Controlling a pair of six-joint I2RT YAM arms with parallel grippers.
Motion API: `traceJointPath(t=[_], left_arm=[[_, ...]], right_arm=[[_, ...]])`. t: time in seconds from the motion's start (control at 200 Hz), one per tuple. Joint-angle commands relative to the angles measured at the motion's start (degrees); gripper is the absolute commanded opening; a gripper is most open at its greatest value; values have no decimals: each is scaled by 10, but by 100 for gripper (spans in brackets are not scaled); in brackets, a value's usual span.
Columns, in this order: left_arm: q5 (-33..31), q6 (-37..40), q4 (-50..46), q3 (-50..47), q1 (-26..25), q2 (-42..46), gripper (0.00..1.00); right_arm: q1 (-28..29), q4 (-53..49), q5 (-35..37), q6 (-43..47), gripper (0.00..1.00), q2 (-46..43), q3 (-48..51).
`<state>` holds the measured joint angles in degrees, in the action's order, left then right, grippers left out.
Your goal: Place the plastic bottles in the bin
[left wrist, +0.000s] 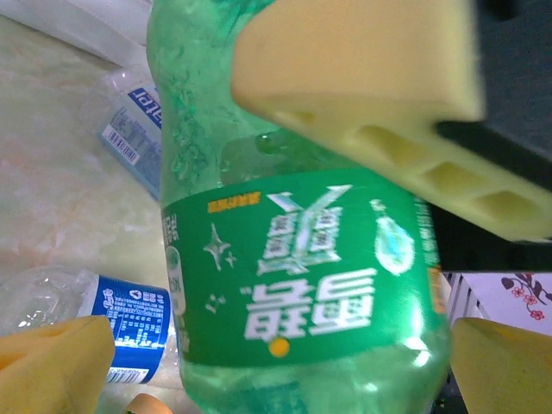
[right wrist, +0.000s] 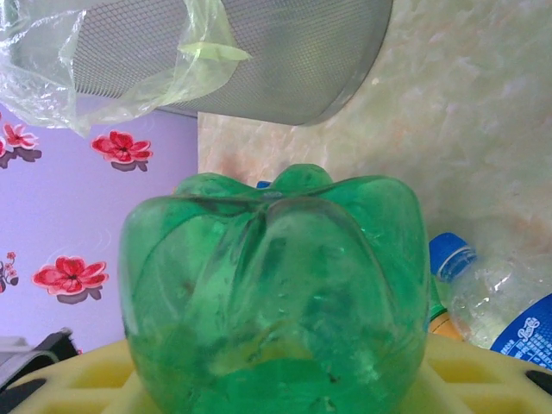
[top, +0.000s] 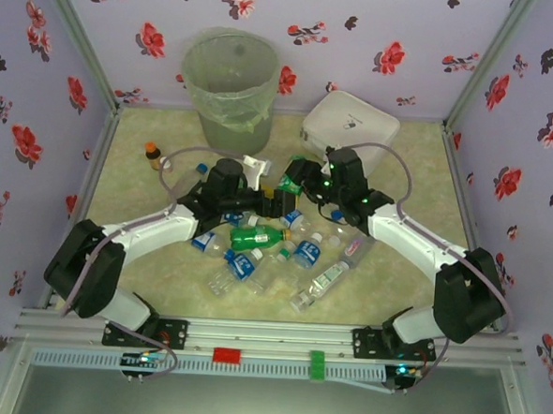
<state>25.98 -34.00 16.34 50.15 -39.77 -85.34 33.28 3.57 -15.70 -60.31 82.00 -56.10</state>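
I am working a two-arm rig from a distance, moving plastic bottles into a bin. The bin, a tall grey wastebasket with a pale green liner, stands at the far side of the table.

Just to the near right of the bin, my right fingers are clenched on a green bottle, whose lobed base points towards my right wrist. My left fingers are spread wide, grasping nothing, with the same green bottle between them. I cannot tell whether they touch it. The other bottles lie in a loose heap nearer to me than the bin.

To do this step well, I judge that the left arm should close on the bottle first. Once the right hand lets go, the left arm should lift the bottle above the bin rim, which stands far taller than a bottle. It should let go only over the open mouth, clear of the loose liner.

The green label carries large white Chinese characters, upside down in the left wrist view. I take this for Sprite's Chinese branding. A blue-labelled bottle beside it has a barcode and print too small to read.
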Motion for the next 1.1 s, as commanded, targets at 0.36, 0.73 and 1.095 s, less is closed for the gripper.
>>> traceJointPath(t=[0.36,0.73,1.095], left_arm=[[-29,5,67,16,-4,-14,69],[-72,-13,42,-32,1,33,48],[-135,79,-176,99,69,99,47]], right_arm=[[13,19,-5,-14,52,0,-11],[-2,-84,38,53,87,-16,-66],[-39,-238,191,129,100,-61,-80]])
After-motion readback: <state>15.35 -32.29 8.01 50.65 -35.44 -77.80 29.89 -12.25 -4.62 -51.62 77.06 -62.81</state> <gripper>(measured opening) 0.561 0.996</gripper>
